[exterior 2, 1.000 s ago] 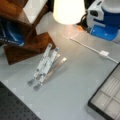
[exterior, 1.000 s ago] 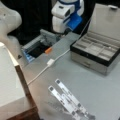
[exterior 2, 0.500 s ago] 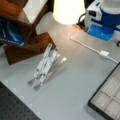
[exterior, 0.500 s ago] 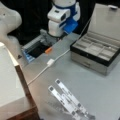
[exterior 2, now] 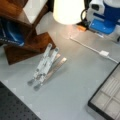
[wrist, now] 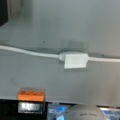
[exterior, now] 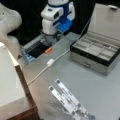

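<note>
**A:** So what was the setup? The grey tabletop (exterior: pixel 82 82) looked pretty plain, with a black backdrop behind it in a front view.

**B:** Yeah, smooth grey surface, and in a front view (exterior 2: pixel 15 110) a dark perforated board ran along the bottom left corner. The gripper (exterior: pixel 50 41) hung high at the back edge of the tabletop, off to one side of the small orange block (exterior: pixel 48 50). Couldn't tell how the jaws stood, the arm's body hid them.

**A:** And the orange block itself?

**B:** It sat at the tabletop's edge beside a dark open tray (exterior: pixel 37 48). In the wrist view it showed at the bottom left (wrist: pixel 31 95), near the white cable (wrist: pixel 30 52) with its boxy connector (wrist: pixel 75 60).

**A:** Anything in the way?

**B:** The cable ran diagonally across the tabletop just in front of the block. Well apart from it: a folding metal stand (exterior: pixel 67 100) toward the bottom, an open compartment case (exterior: pixel 97 52) on the right, and a wooden shelf (exterior: pixel 15 90) on the left. A lit lamp shade (exterior 2: pixel 68 11) stood near the block in a front view.
</note>
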You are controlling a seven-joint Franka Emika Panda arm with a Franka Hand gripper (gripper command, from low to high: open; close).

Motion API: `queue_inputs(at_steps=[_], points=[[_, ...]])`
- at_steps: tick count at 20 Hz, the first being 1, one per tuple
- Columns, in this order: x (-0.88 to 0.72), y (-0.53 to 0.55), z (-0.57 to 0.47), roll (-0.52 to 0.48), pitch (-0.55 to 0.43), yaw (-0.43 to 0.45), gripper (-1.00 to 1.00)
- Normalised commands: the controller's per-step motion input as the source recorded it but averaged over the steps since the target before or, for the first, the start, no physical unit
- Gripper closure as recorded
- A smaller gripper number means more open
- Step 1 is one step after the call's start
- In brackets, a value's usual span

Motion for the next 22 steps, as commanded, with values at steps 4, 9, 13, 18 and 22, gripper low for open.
queue_inputs(at_steps=[4,9,13,18,22], points=[[-0.37,-0.13,-0.13,-0.117,-0.108,0.095,-1.0],[-0.43,-0.13,-0.12,-0.053,-0.056,0.097,-1.0],[-0.47,-0.04,-0.1,0.026,-0.043,0.077,-1.0],[-0.49,0.06,-0.13,0.057,-0.079,0.069,-1.0],[-0.45,0.14,-0.17,0.103,-0.108,0.067,-1.0]])
